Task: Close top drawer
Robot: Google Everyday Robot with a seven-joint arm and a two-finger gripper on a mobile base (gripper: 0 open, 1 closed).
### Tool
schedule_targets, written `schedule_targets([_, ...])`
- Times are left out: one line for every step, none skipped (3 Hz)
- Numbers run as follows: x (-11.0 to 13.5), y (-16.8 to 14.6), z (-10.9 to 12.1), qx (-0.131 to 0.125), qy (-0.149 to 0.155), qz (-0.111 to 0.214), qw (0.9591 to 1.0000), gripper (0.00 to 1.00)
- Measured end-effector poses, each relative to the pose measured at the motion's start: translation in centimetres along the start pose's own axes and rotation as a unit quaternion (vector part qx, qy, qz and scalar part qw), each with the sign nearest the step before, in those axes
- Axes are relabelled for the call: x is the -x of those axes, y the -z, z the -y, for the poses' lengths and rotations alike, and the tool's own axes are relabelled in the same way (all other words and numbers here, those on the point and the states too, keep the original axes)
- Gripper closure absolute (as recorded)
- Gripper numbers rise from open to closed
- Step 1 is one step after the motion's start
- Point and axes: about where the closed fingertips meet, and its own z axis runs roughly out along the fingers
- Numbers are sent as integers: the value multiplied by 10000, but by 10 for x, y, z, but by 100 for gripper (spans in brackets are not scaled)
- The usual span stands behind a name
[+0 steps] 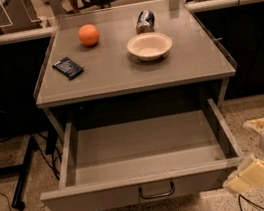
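The top drawer (pixel 102 198) of the grey cabinet stands pulled far out towards me, and its shallow tray (pixel 144 146) is empty. A small dark metal loop handle (pixel 157 191) sits at the centre of its front panel. My gripper (pixel 254 151) is low at the right, just outside the drawer's front right corner. Its two cream fingers are spread apart and hold nothing. The lower finger (pixel 250 176) lies close to the right end of the front panel; whether it touches is unclear. The drawers below are out of view.
On the cabinet top (pixel 116 74) lie an orange (pixel 88 34), a white bowl (pixel 149 46), a can on its side (pixel 144 21) and a dark packet (pixel 68 68). Cables and a black stand leg (pixel 24 172) cross the speckled floor at the left.
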Motion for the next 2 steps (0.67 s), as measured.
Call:
schedule_targets([0, 0, 0, 0, 0, 0, 10000, 41])
schedule_targets([0, 0, 0, 0, 0, 0, 10000, 72])
